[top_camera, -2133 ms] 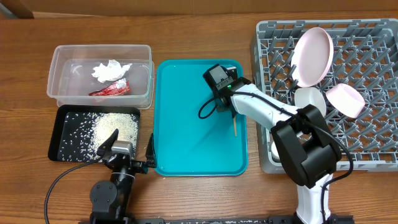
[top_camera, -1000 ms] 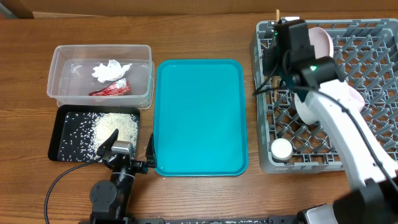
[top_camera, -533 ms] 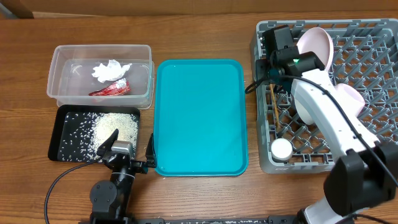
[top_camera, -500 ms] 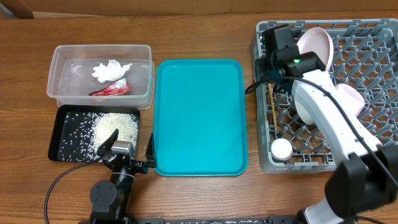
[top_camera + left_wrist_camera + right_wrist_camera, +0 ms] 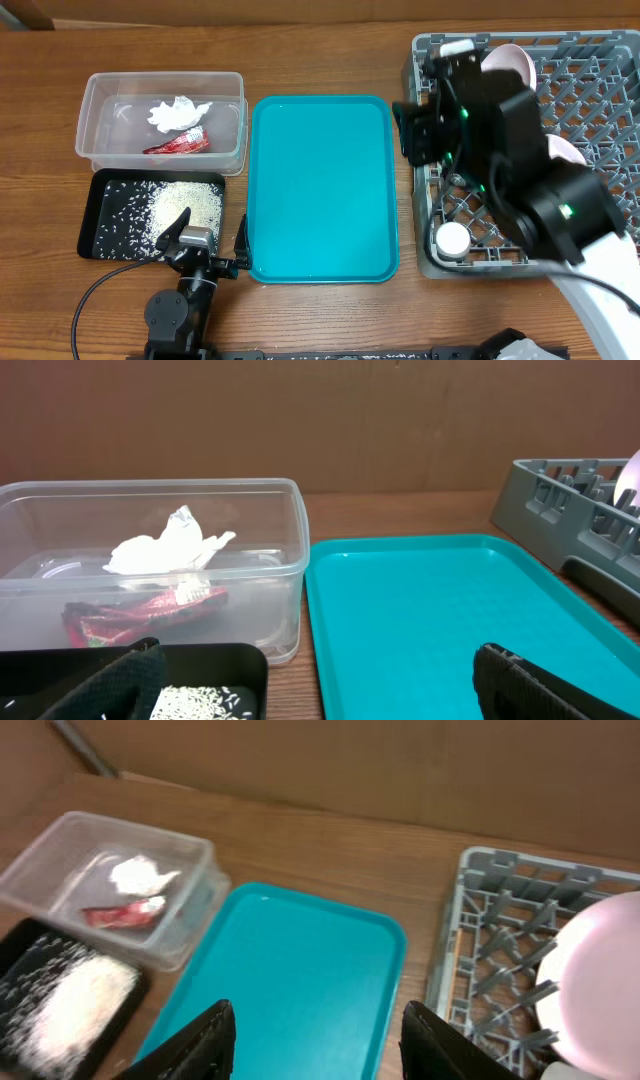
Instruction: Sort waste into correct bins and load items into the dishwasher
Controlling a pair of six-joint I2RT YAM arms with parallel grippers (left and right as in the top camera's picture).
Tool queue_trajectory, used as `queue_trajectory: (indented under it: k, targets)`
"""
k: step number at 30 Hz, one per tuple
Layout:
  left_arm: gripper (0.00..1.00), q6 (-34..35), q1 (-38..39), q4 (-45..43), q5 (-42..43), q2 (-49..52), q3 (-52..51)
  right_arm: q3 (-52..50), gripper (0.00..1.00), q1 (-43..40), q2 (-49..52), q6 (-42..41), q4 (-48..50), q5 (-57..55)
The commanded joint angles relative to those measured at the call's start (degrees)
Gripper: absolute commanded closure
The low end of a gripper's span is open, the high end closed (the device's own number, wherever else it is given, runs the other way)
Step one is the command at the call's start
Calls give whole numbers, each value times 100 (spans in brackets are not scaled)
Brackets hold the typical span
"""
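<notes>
Right gripper: jaws spread wide, nothing between the fingers. In the overhead view its arm is raised over the left part of the dish rack at the right of the frame and hides much of it. The wrist view looks down on the rack's left edge and the teal tray at centre, which carries nothing.

Left gripper: released and empty, parked at the lower left of the overhead frame, just beside the black tray.

Location of items:
- Pink plate: standing on edge among the rack pegs, right of the wrist view.
- Small cup: in the rack's lower-left corner.
- Chopsticks: partly visible, along the rack's left edge.
- Red wrapper and white tissue: inside the clear tub, upper left.
- Rice: heaped in the black tray below the tub.

Handling, as judged:
- Dishes are rigid, probably smooth and breakable. Grip across the rim, not the face, and lower between pegs without dropping.
- The cup looks light; pinch one wall.
- The wrapper is light and crinkly, the tissue soft; either would take a pinch on any raised fold.
- Loose rice cannot be pinched; move its tray instead.

Sorting and loading appear nearly complete.
</notes>
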State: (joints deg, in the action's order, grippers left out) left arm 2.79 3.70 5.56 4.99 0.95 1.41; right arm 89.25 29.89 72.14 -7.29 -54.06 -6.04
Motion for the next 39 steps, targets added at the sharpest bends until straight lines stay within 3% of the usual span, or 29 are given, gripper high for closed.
queue_trajectory:
  k: [1, 8, 9, 11, 28, 34, 39]
  targets:
    - [0, 17, -31, -24, 81, -59, -46, 83, 42, 284, -278, -22, -79, 127]
    - [0, 17, -31, -24, 81, -59, -46, 83, 37, 726, -855, -20, -94, 127]
    - [0, 17, -31, -26, 79, -59, -46, 83, 30, 737, -914, -17, -94, 127]
    - [0, 17, -31, -24, 79, -59, -46, 83, 0, 734, -990, -20, -107, 127]
    - [0, 17, -31, -26, 79, -59, -46, 83, 0, 721, -752, 4, -673, -160]
    - [0, 17, -31, -26, 81, -59, -46, 83, 0, 721, -1340, 22, -929, -1012]
    - [0, 17, -31, -26, 81, -59, -46, -17, 0, 251, -1967, 789, -544, -966]
